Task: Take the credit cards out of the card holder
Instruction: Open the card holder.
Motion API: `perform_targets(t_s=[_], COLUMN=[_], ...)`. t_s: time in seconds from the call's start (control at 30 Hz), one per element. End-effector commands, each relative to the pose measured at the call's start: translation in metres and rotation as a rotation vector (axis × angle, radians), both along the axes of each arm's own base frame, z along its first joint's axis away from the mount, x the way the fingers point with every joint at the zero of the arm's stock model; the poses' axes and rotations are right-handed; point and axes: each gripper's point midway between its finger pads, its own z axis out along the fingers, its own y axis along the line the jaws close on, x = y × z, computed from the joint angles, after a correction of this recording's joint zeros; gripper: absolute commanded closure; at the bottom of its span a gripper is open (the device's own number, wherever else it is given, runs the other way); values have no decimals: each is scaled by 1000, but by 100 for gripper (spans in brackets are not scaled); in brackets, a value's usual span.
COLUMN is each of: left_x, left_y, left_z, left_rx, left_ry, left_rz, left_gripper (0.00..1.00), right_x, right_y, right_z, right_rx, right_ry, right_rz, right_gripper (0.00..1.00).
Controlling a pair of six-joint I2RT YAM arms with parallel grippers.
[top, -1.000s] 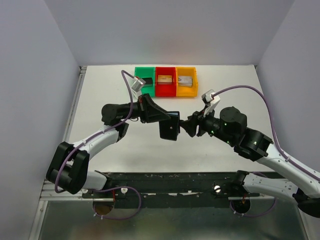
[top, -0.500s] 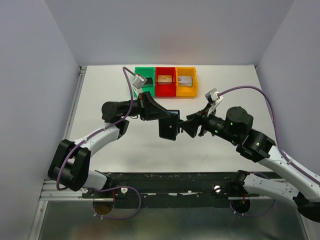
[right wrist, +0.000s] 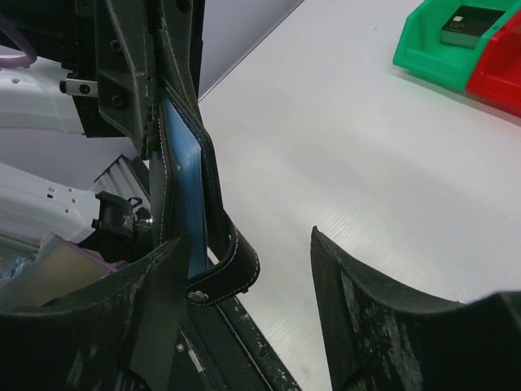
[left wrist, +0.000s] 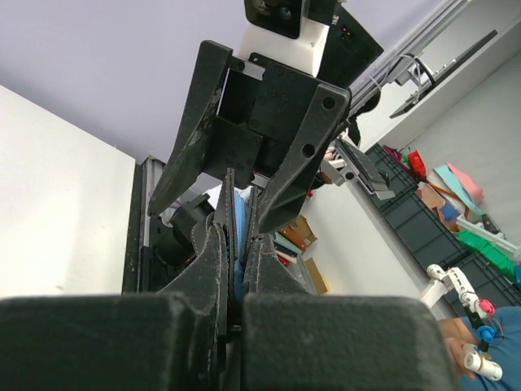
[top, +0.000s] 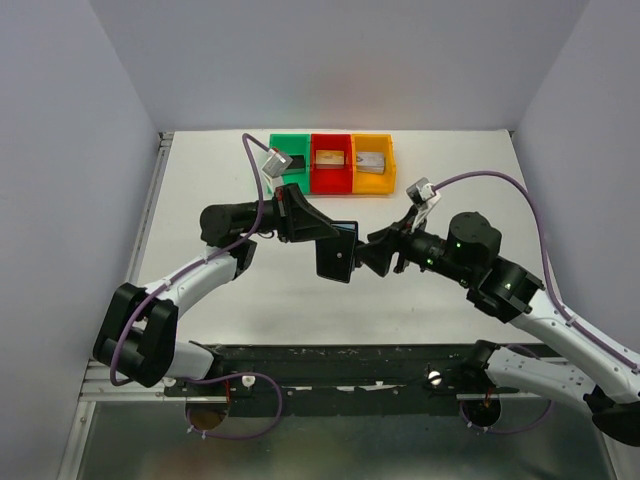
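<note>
The card holder [top: 338,262], a small black wallet with a blue glossy inside, hangs on edge above the table's middle. My left gripper [top: 322,236] is shut on its upper part. In the left wrist view its blue inner layer [left wrist: 237,244] runs between the closed fingers. My right gripper [top: 372,252] is open just right of the holder. In the right wrist view the holder [right wrist: 186,175] and its snap strap [right wrist: 232,277] sit by the left finger [right wrist: 151,326], inside the gap. The credit cards are hidden.
Green [top: 290,160], red [top: 331,162] and orange [top: 372,162] bins stand in a row at the table's far edge, each with a blocky item inside. The green bin [right wrist: 452,45] also shows at the upper right of the right wrist view. White tabletop lies below the holder.
My right gripper has opened wider and moved left, closer to the holder's edge. The left gripper still holds the holder, almost in the same place.
</note>
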Motion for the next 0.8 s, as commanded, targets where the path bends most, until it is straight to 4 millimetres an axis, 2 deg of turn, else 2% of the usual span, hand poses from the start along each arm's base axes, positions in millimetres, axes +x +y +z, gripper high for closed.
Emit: perform_targets(t_s=[0.0, 0.2, 0.57, 0.77], left_x=[-31, -34, -52, -54], left_y=[13, 14, 13, 11], left_z=[41, 45, 53, 54], left_rx=[-156, -162, -180, -188], left_ry=[-314, -321, -353, -349], left_rz=[-3, -5, -45, -54], left_gripper=[100, 100, 100, 100], right_x=[0, -2, -11, -15], right_y=[0, 2, 28, 38], right_z=[0, 2, 11, 8], right_rx=[43, 65, 126, 139], right_ry=[22, 28, 53, 90], right_rz=[18, 45, 192, 255], right_gripper=[30, 30, 36, 40])
